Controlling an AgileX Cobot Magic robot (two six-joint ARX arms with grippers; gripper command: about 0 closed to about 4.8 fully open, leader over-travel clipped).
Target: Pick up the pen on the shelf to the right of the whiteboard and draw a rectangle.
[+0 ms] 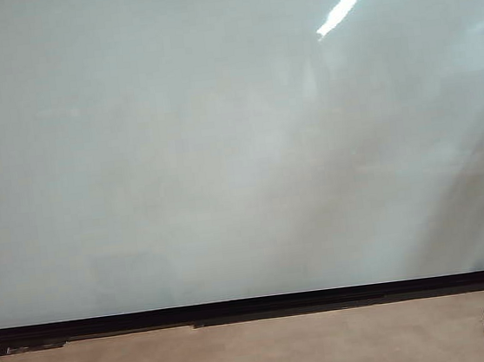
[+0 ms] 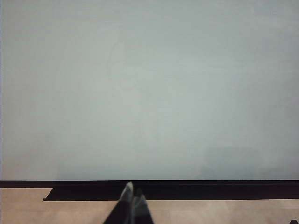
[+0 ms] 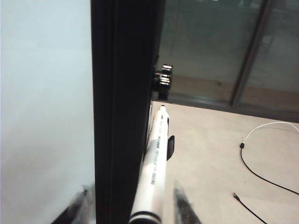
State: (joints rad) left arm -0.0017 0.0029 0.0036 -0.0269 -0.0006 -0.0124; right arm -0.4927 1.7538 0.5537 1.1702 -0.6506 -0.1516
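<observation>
Small dark printing runs in a line along the white barrel of the pen (image 3: 154, 168), seen in the right wrist view, but the characters are too small and blurred to read. No other text, label, brand, number or sign shows in any view.

A: Lighting? Even, bright overhead; ceiling strip lights glare on the whiteboard (image 1: 221, 148) at upper right, soft shadow streaks at lower right.

B: Focus? Fingers (image 2: 127, 205) blurred in left wrist view; pen (image 3: 154, 172) sharp, fingers beside it soft.
</observation>
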